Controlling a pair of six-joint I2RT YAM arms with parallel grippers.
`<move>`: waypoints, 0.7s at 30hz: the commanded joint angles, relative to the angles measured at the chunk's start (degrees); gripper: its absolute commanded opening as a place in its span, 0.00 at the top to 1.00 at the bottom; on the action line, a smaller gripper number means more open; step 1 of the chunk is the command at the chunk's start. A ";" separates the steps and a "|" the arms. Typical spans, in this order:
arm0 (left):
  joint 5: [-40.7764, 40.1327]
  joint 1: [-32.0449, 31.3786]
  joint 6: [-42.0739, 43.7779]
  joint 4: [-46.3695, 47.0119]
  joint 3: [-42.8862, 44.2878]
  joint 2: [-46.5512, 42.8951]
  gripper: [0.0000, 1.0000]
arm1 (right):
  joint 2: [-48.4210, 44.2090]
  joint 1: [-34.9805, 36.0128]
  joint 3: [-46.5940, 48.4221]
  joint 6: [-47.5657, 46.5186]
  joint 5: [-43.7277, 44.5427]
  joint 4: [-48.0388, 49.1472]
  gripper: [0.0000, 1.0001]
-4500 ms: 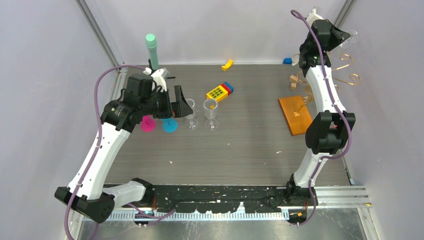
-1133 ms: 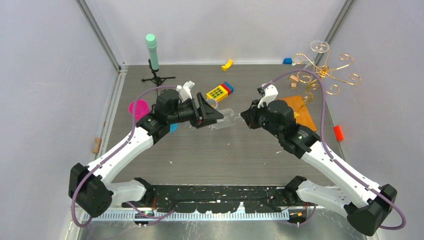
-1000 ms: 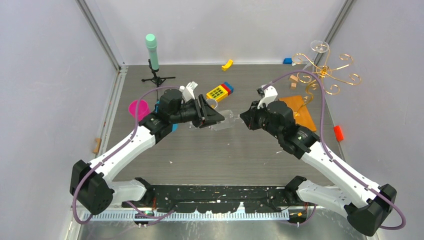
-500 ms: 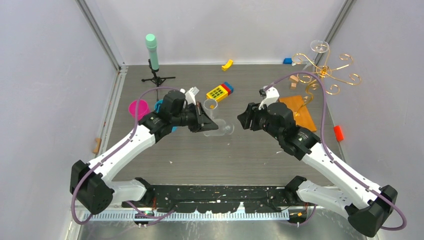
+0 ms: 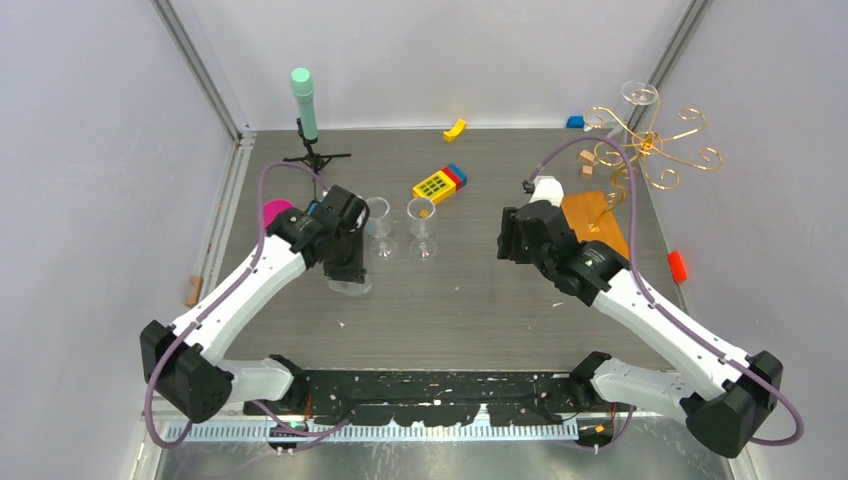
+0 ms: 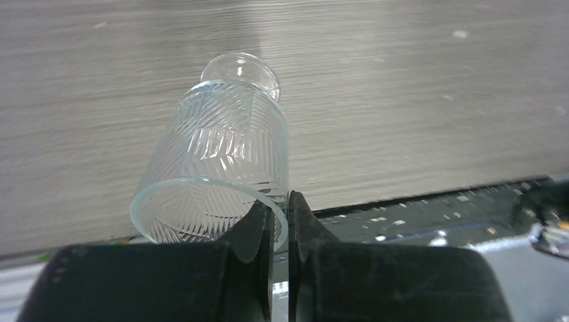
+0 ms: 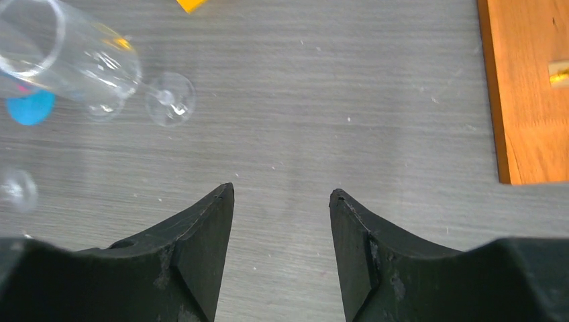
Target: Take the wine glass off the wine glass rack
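The wine glass [image 6: 221,154] has come from mid-air down low over the tabletop [image 5: 480,300], well clear of the rack [image 5: 650,140], my left pincer [image 6: 280,201] clenched on its rim. My right pincer [image 7: 282,194] has released and hangs empty. One standing glass [image 5: 422,225] nearby holds a small orange bit [image 5: 424,211].

Top external: fixed high behind the arm bases [image 5: 255,385], facing down, covering the whole table [image 5: 470,300]. Left wrist: close behind the left gripper's fingers [image 6: 258,231], facing the wine glass [image 6: 221,154] and the table's near edge. Right wrist: close, facing down past the right gripper's fingers [image 7: 194,248]; shared with top external: wine glass rack base [image 7: 530,87] at upper right, clear glass [image 7: 74,60] at upper left.
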 commanded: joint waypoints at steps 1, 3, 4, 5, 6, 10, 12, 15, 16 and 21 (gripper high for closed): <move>-9.04 6.23 1.97 -6.26 1.68 1.24 1.00 | 3.31 0.17 3.59 3.38 2.64 -5.69 0.40; -7.15 9.56 2.30 -4.56 0.23 1.17 1.00 | 4.34 0.21 4.06 3.69 2.59 -6.60 0.40; -6.33 10.90 2.43 -3.46 -0.43 1.14 1.00 | 4.71 0.21 4.33 3.79 2.76 -6.85 0.40; -5.56 11.83 2.43 -2.45 -1.12 1.19 1.00 | 4.84 0.22 4.56 3.93 3.42 -7.22 0.40; -4.98 12.45 2.51 -1.52 -1.89 1.36 1.00 | 4.83 0.22 4.64 4.02 3.76 -7.34 0.40; -3.97 13.05 3.30 -0.51 -2.60 3.61 1.00 | 4.53 0.21 5.58 4.81 5.80 -8.29 0.39; -3.97 13.08 3.57 -0.47 -3.06 5.29 1.00 | 4.28 0.22 6.08 5.13 6.69 -8.61 0.39; -4.26 13.08 3.62 0.02 -3.89 6.82 1.00 | 3.80 0.21 6.65 5.46 7.18 -8.78 0.38; -4.55 13.08 3.65 0.13 -4.11 7.11 1.00 | 3.47 0.22 6.69 5.47 7.14 -8.73 0.39; -6.02 13.08 3.66 0.03 -4.07 7.98 0.99 | 2.71 0.22 7.34 5.93 7.10 -9.45 0.38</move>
